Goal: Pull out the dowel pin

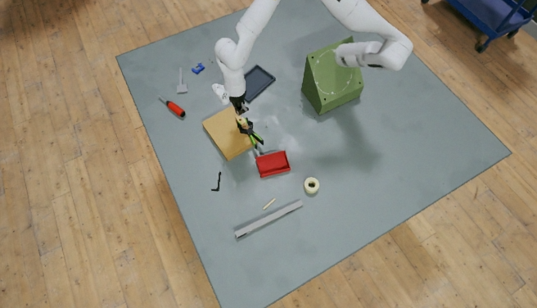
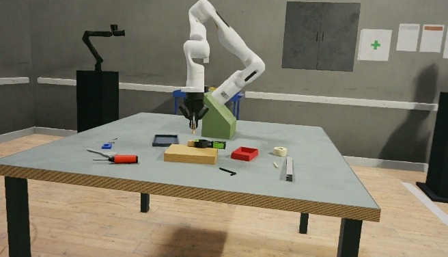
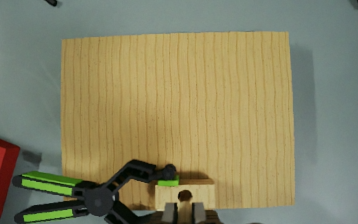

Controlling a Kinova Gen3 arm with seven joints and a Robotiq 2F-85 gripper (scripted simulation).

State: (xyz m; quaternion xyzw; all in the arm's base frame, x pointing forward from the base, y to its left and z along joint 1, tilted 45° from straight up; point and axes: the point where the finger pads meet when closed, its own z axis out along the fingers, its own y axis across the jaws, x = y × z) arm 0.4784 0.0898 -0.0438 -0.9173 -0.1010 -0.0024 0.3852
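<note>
Grey bar (image 2: 289,169): lies on the table (image 2: 102,178) near its right front, one end pointing at the near edge.
Loose stick (image 2: 275,164): a short wooden peg just left of the bar, apart from it.
Hex key (image 2: 227,171): black, lying alone in front of the bench board.
Screwdriver (image 2: 123,159): red-handled, near left, blade pointing left.
Bench board (image 2: 190,154): a pale slab lying flat at the table's middle.
Red tray (image 2: 240,156): just right of the board, not touching it.
Tape roll (image 2: 280,154): on its side, right of the red tray and well apart from it.
Small wooden block (image 3: 167,197): lies flat at the middle of the board's far edge, its hole facing up and open.
Spring clamp (image 3: 100,197): black with green handles; one green-padded jaw presses the block's side, and the handles stick out to the right past the board's edge, towards the red tray.
Bench stop: cannot be made out behind the fingers in the wrist view.
Gripper (image 2: 193,124): points straight down above the block, closed on the dowel pin.
Dowel pin (image 2: 193,129): upright between the fingertips, its lower end clear of the block.
Dark tray (image 2: 165,143): left of the clamp, beyond the board.
Green wedge (image 2: 218,124): farthest back, carrying the arm.
</note>
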